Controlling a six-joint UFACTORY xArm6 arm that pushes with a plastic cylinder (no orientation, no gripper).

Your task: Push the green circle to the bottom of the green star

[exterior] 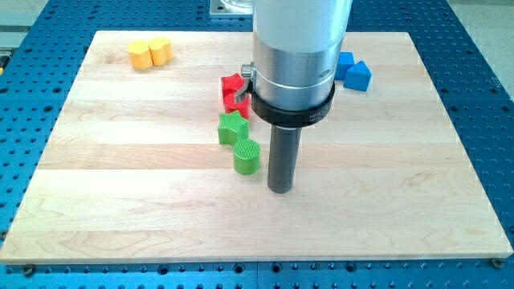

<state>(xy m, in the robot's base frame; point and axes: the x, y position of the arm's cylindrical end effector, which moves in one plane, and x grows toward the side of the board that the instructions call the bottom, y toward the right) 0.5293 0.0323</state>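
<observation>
Camera view shows the green circle (247, 156) on the counter (120, 185), touching or nearly touching the green star (232, 128) on the star's lower right side, so it already lies close to the spot the task asks for. My tip (279, 189) rests on the wood just right of the circle and slightly lower in the view than it, apart from it by a narrow strip of bare board. I have no fingers to spread or pinch with, only this rod, so taking hold means pressing against a side wall. I judge the circle light, rigid and fairly slick on the smooth wood; its smooth wall should give the rod little bite, and a round body will roll off an off-centre push, so contact should aim through its middle. It stands upright, flat face up, and being round it has no heading or long axis across the board. A red block (233, 91) sits just above the star, partly hidden by my arm.
</observation>
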